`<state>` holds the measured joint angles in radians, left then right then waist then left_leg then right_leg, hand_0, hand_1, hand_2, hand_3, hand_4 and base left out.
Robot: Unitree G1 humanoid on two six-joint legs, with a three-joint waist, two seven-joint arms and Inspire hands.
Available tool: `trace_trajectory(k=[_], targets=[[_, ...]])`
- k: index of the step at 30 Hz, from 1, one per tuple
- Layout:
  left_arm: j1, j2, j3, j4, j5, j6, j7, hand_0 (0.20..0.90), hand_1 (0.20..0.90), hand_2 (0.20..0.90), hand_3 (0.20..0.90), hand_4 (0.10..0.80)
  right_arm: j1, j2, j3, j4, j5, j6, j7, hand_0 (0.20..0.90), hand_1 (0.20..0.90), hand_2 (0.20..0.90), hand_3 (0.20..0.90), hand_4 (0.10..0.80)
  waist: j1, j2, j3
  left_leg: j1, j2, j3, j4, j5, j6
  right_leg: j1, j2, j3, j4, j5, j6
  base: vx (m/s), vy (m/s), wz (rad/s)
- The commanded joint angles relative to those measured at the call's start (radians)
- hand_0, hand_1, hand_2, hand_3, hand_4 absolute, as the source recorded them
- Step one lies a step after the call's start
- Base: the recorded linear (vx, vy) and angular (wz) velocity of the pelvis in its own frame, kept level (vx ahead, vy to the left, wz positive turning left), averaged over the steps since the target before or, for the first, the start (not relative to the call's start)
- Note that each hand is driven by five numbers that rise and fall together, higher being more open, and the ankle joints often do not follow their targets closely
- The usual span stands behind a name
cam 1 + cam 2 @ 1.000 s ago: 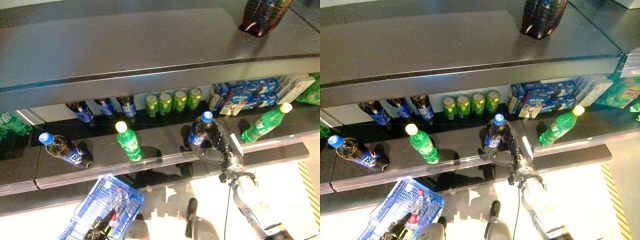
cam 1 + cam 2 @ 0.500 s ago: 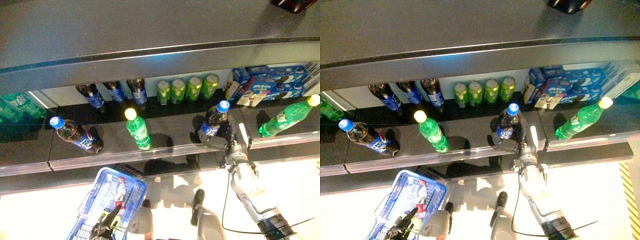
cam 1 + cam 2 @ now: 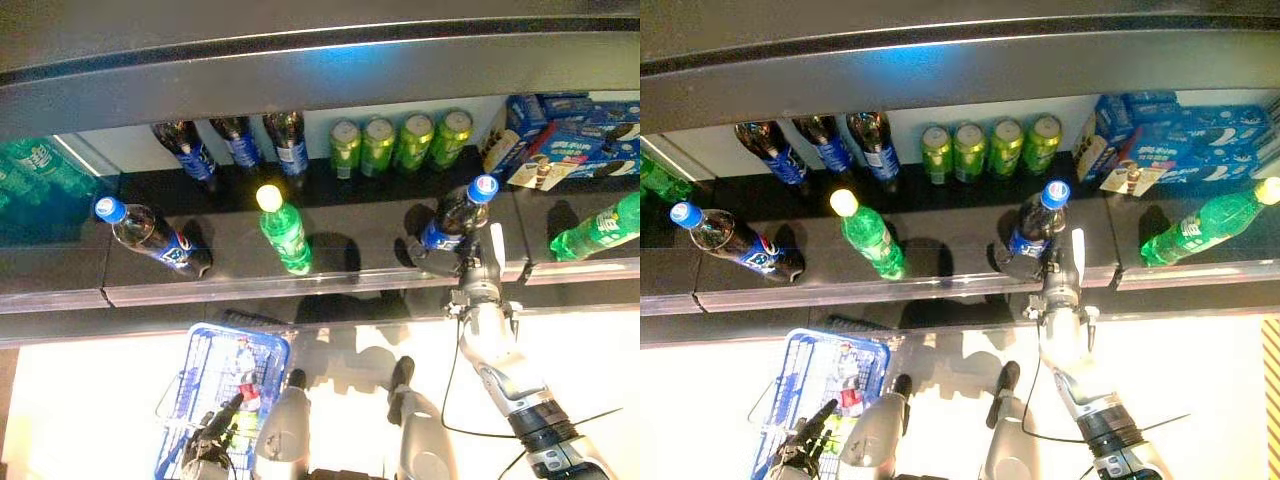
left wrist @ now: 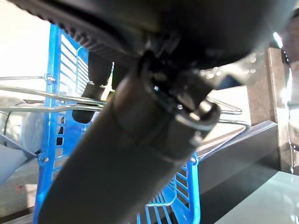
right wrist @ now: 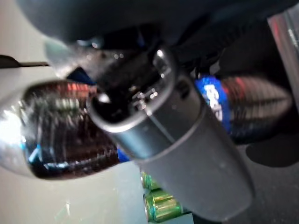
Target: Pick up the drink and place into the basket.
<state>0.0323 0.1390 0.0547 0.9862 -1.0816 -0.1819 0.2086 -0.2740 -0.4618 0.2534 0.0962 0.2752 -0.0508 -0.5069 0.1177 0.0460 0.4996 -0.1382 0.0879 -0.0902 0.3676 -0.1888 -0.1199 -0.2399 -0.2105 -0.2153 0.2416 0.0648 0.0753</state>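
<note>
A dark cola bottle with a blue cap (image 3: 455,215) stands tilted near the front of the middle shelf. My right hand (image 3: 440,262) reaches up from below and is still open around the bottle. In the right wrist view the thumb (image 5: 177,130) lies across the bottle's blue label (image 5: 216,100). At the lower left hangs a blue wire basket (image 3: 200,375), carried by my left hand (image 3: 205,455). The left wrist view shows that hand (image 4: 140,140) curled round the basket's metal handle (image 4: 28,91). A small bottle with a red label (image 3: 243,372) lies in the basket.
On the same shelf stand a green bottle (image 3: 285,232), a leaning cola bottle (image 3: 150,238) at the left and a green bottle (image 3: 600,228) at the right. Behind are several green cans (image 3: 400,140), cola bottles (image 3: 235,145) and blue boxes (image 3: 575,140). A clear rail (image 3: 300,290) edges the shelf.
The whole picture has shifted as the camera moved, so the upper shelf now fills less of it. My right hand is still open around the cola bottle. The basket still hangs from my left hand.
</note>
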Motion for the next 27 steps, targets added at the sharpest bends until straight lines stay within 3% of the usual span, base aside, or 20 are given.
trace_trajectory(k=[1, 27], targets=[[0.093, 0.029, -0.04, -0.092, 0.014, -0.074, -0.029, 0.3, 0.3, 0.3, 0.2, 0.1, -0.1, 0.008, -0.063, -0.098, -0.048, -0.063, -0.065, 0.3, 0.3, 0.3, 0.2, 0.1, 0.008, -0.009, -0.036, -0.101, -0.013, -0.019, -0.008, 0.205, 0.03, 0.103, -0.014, 0.019, 0.14, -0.158, -0.01, -0.019, 0.009, 0.04], [0.12, 0.01, -0.011, -0.072, 0.033, -0.079, -0.028, 0.3, 0.3, 0.3, 0.2, 0.1, -0.021, 0.026, -0.108, -0.096, 0.007, -0.114, -0.063, 0.3, 0.3, 0.3, 0.2, 0.1, 0.014, -0.007, -0.08, -0.04, -0.028, -0.029, -0.063, 0.2, 0.038, 0.148, -0.016, 0.005, 0.149, -0.185, -0.022, -0.004, 0.0, 0.0]])
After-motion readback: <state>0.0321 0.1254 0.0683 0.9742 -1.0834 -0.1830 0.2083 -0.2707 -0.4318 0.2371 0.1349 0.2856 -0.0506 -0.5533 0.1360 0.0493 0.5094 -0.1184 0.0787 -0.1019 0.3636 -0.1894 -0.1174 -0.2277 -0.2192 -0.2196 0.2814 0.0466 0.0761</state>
